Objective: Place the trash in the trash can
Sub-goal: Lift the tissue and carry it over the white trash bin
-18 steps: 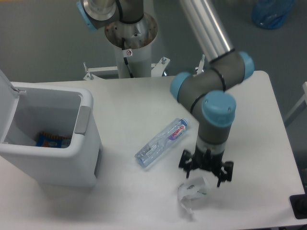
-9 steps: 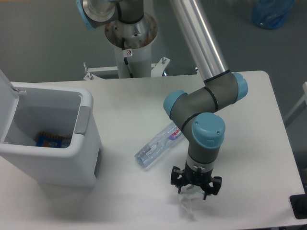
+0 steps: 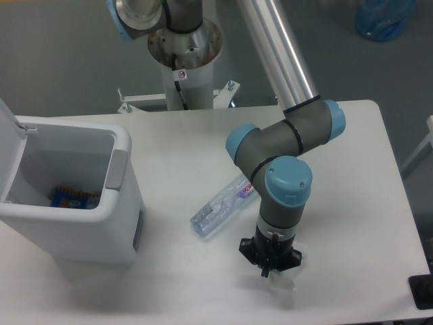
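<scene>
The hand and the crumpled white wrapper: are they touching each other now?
Cannot tell. In the camera view the hand is down directly over the wrapper and hides most of it, so neither contact nor a gap shows plainly.

Open bin (image 3: 122, 145) mouth (lid up)

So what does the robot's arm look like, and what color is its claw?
The arm is made of fat dark grey tubes joined by round light blue caps, plus one long shiny silver tube going up. Its gripper is small, black and spiky-looking. The arm's white post at the back carries a tiny round red-and-white sticker with a black cable beside it.
</scene>
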You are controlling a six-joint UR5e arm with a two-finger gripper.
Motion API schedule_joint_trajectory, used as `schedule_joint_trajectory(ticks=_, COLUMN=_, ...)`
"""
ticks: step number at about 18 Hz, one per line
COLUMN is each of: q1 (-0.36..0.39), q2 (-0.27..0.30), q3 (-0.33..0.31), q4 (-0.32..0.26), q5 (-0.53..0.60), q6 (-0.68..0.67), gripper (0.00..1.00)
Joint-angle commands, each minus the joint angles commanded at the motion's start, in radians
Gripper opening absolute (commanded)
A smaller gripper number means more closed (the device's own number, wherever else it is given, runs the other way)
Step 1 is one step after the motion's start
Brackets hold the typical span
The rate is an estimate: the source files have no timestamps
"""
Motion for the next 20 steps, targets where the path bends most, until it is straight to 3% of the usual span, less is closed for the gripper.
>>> schedule_joint_trajectory(ticks=5, q1=-0.005, q2=0.058, q3=0.000, q4=0.000, q5=-0.027, q6=-0.070, gripper=0.00)
schedule_joint_trajectory(ticks=12, q1=-0.009, q2=0.228, q3=-0.003, q4=0.000, q5=-0.386, q6=-0.279, gripper=0.00)
schedule_joint_trajectory(ticks=20, q1=-0.044, q2=0.388, q3=0.003, q4=0.002, q5=-0.590, q6=-0.339, gripper=0.00)
